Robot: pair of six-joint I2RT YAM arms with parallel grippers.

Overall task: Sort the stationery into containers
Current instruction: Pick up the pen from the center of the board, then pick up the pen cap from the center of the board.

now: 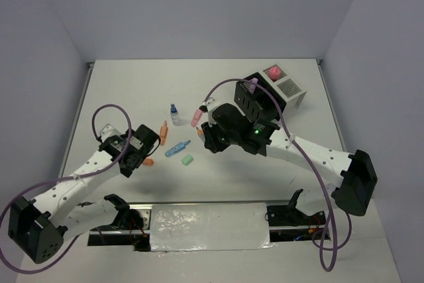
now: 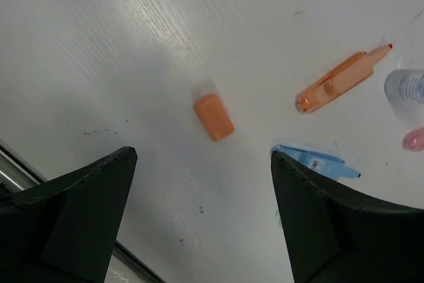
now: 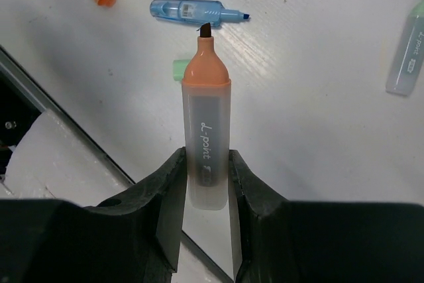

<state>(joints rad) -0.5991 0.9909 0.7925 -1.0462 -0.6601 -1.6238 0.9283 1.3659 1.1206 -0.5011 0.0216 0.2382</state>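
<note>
My right gripper (image 3: pixel 207 164) is shut on an uncapped highlighter (image 3: pixel 207 130) with a grey barrel and orange tip, held above the table; in the top view this gripper (image 1: pixel 208 138) hangs right of the loose items. My left gripper (image 2: pixel 200 157) is open and empty just short of an orange cap (image 2: pixel 213 116); in the top view it (image 1: pixel 142 155) sits at the left. An orange highlighter (image 1: pixel 163 128), a blue highlighter (image 1: pixel 177 148), a pink highlighter (image 1: pixel 197 117), a small blue-capped bottle (image 1: pixel 174 114) and a green stub (image 1: pixel 187 160) lie between the arms.
The black mesh box (image 1: pixel 255 99) is partly hidden behind my right arm. The white mesh box (image 1: pixel 289 88) stands beside it with a pink item (image 1: pixel 272 71) in its far compartment. A green highlighter (image 3: pixel 407 51) lies at the right of the right wrist view. The table's front edge (image 3: pixel 79 134) is close.
</note>
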